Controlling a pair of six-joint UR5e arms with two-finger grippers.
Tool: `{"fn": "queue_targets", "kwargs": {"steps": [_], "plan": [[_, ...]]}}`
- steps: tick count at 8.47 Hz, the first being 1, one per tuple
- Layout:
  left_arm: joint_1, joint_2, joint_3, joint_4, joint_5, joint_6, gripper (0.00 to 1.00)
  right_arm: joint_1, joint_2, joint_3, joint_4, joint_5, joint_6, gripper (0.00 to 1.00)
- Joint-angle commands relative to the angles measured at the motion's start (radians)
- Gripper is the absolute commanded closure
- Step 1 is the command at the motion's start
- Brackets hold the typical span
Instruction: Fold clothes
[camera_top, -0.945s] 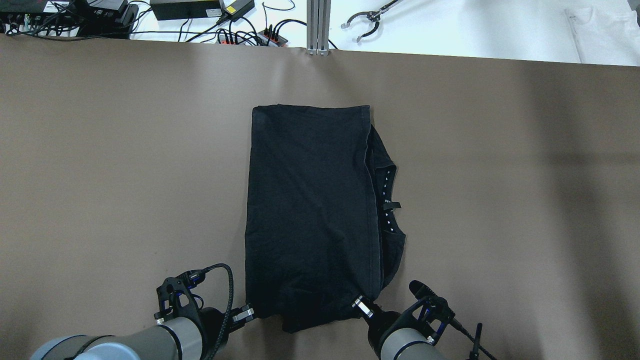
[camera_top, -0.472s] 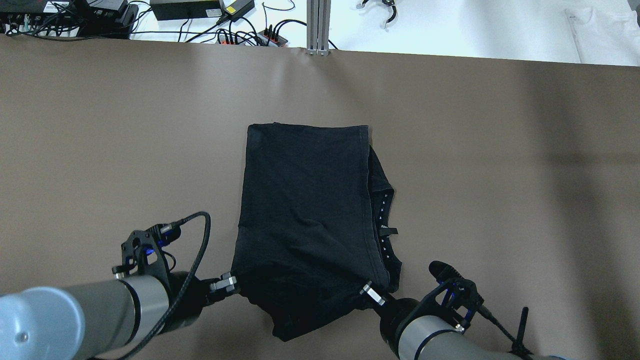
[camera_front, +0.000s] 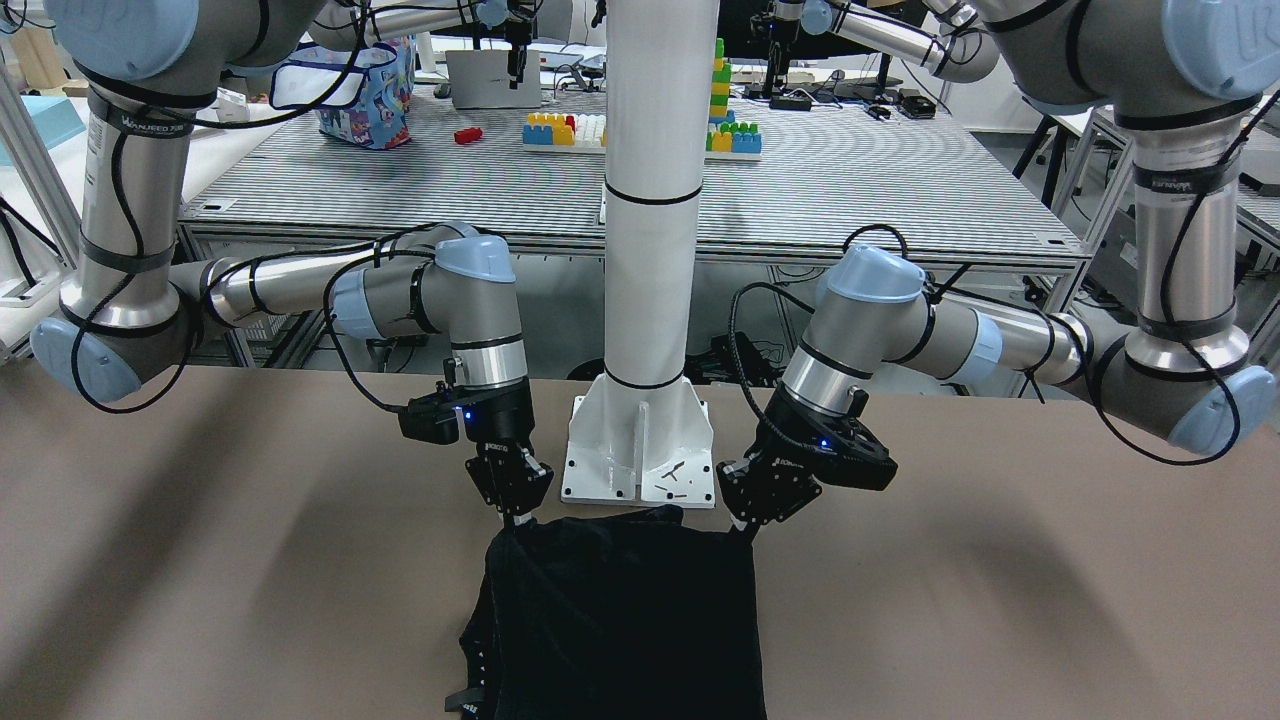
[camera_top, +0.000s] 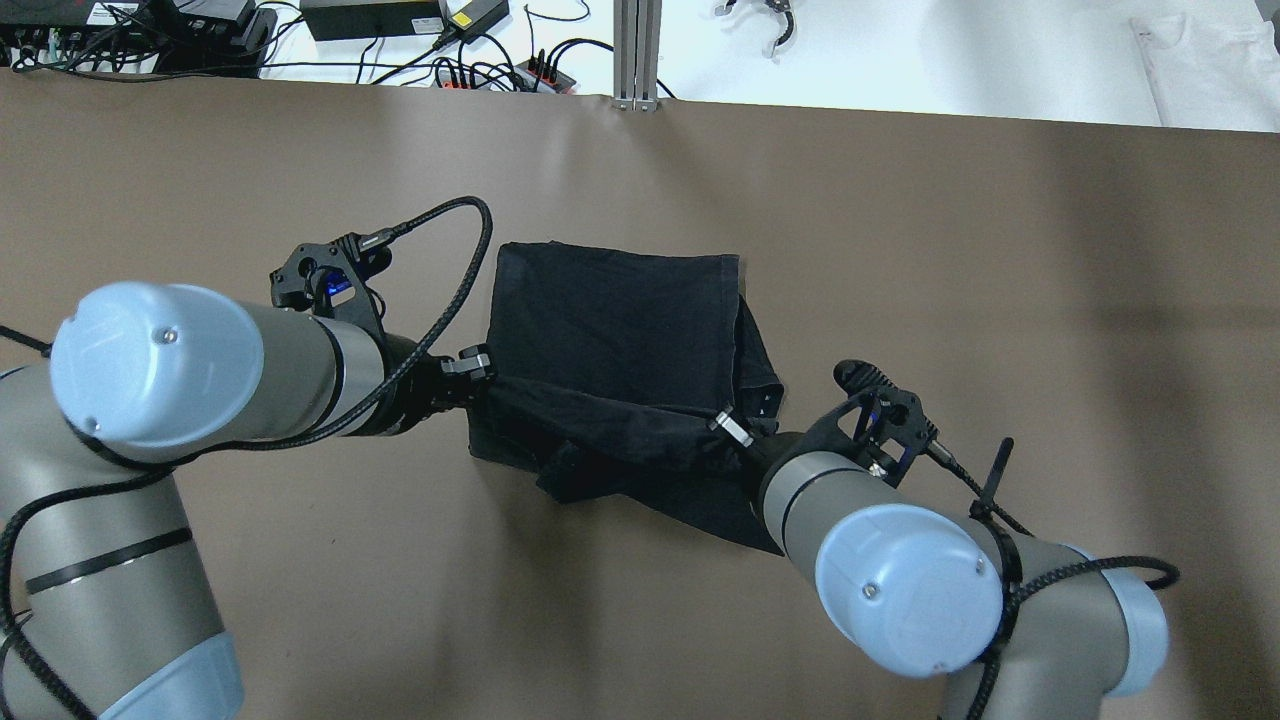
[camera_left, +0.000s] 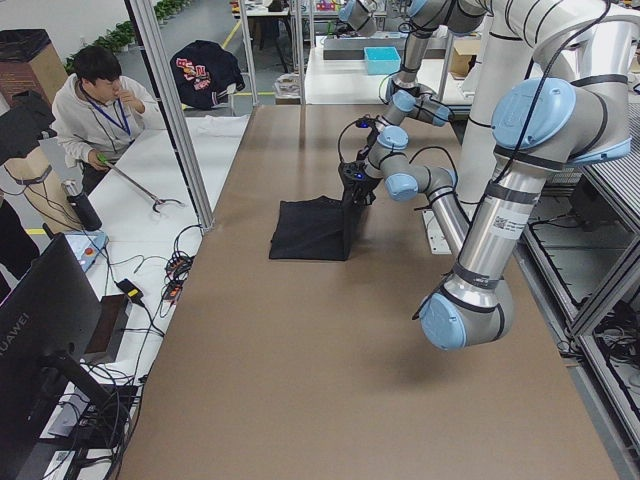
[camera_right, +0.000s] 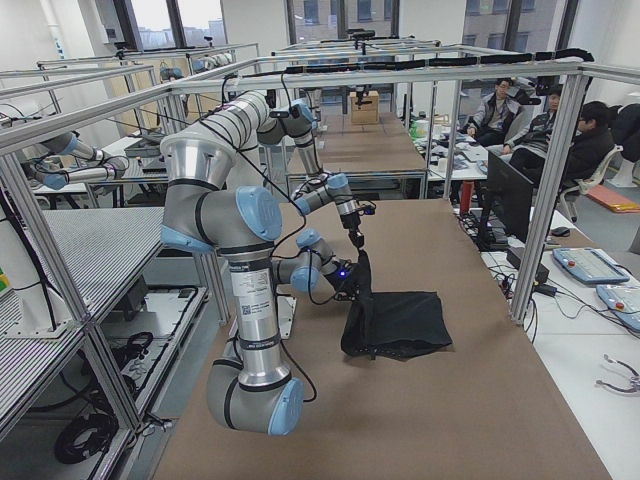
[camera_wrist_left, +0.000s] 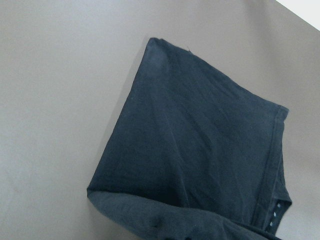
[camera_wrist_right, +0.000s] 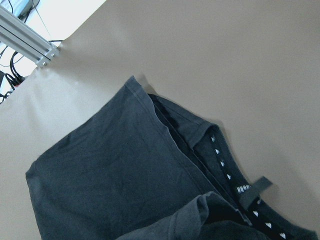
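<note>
We see a wide brown table (camera_top: 1000, 250) with a white pole (camera_front: 650, 200) standing at the robot's edge of it on a bolted base plate (camera_front: 640, 455).

The clothes (camera_top: 620, 320), one black piece of fabric, sit near the middle of the table, in front of that base plate. The far half lies flat on the table. The near edge is held up off the surface and sags in loose folds between the two arms. Along the robot's right side, an inner layer sticks out from under the top layer.

The left gripper (camera_top: 478, 366) is pinched tight on the near left corner of the clothes, with fabric running straight out from its fingers. The right gripper (camera_top: 728, 430) is clamped the same way on the near right corner, at about the same height in the front view.

On the exposed inner layer we make out a row of small white marks (camera_wrist_right: 220, 160) and a short black loop (camera_wrist_right: 256, 187) lying across the band.
</note>
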Motion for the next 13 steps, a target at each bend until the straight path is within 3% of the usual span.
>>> {"fn": "queue_targets", "kwargs": {"steps": [1,3,4,6,8,12,13], "plan": [[-0.110,-0.090,0.169,0.007,-0.023,0.094,1.00,0.125,0.119,-0.161,0.004,0.011,-0.108,1.00],[-0.150,-0.183,0.331,0.001,-0.023,0.139,1.00,0.177,0.189,-0.284,0.013,0.026,-0.163,1.00],[-0.162,-0.243,0.434,-0.006,-0.020,0.154,1.00,0.205,0.247,-0.397,0.043,0.026,-0.168,1.00],[-0.165,-0.315,0.595,-0.028,-0.010,0.199,1.00,0.240,0.310,-0.599,0.187,0.034,-0.217,1.00],[-0.174,-0.345,0.741,-0.125,-0.007,0.216,1.00,0.271,0.344,-0.762,0.309,0.049,-0.274,1.00],[-0.179,-0.398,1.019,-0.330,0.022,0.288,1.00,0.285,0.367,-0.885,0.395,0.066,-0.341,1.00],[-0.179,-0.400,1.021,-0.335,0.022,0.312,0.90,0.285,0.367,-0.892,0.393,0.065,-0.364,0.71]]}}
